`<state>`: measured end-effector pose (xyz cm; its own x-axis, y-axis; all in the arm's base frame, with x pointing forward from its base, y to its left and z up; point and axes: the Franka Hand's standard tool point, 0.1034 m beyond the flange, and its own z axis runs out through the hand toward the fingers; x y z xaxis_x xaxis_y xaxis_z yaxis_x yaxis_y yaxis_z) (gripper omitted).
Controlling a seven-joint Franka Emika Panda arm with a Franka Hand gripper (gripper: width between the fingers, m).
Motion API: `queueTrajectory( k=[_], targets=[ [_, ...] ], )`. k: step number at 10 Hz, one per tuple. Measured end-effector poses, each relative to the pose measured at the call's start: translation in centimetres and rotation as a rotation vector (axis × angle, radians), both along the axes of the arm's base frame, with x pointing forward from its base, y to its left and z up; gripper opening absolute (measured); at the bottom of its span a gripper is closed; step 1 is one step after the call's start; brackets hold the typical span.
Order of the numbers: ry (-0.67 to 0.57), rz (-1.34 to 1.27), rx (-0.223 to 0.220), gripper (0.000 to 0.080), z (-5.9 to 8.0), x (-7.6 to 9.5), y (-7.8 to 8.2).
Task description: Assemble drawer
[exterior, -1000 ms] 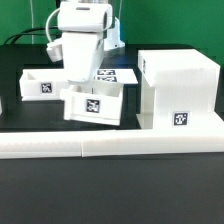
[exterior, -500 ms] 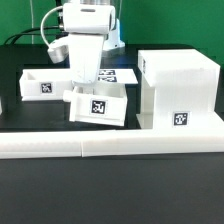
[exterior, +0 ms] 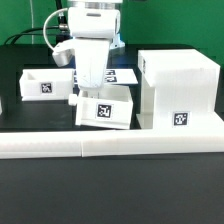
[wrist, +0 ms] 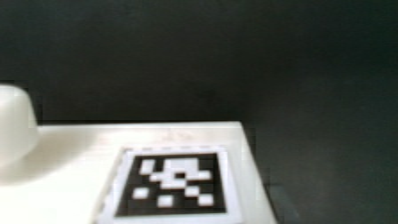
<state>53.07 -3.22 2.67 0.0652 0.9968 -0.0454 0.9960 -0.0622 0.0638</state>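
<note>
The drawer's large boxy white housing (exterior: 178, 90) stands at the exterior view's right, with a tag on its front. My gripper (exterior: 93, 90) reaches down from above and is shut on the rim of a small tagged tray (exterior: 106, 110). It holds the tray slightly tilted, just left of the housing. The fingertips are hidden behind the tray wall. In the wrist view the tray's tagged face (wrist: 178, 182) fills the lower part, with a rounded white knob (wrist: 11, 125) at the edge. A second small tray (exterior: 47, 83) rests further left.
A long low white border rail (exterior: 110, 147) runs along the front of the black table. The marker board (exterior: 122, 75) lies flat behind the held tray. The arm's body stands above the trays.
My gripper and the held tray have moved toward the exterior view's right, closer to the housing. The housing and the second tray have not moved.
</note>
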Motion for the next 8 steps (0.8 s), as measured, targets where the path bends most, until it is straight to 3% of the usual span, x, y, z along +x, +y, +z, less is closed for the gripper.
queueTrajectory(
  k=[7, 8],
  targets=[
    [-0.002, -0.006, 0.002, 0.0042, 0.03, 0.10, -0.13],
    [-0.001, 0.017, 0.003, 0.0042, 0.05, 0.11, -0.77]
  ],
)
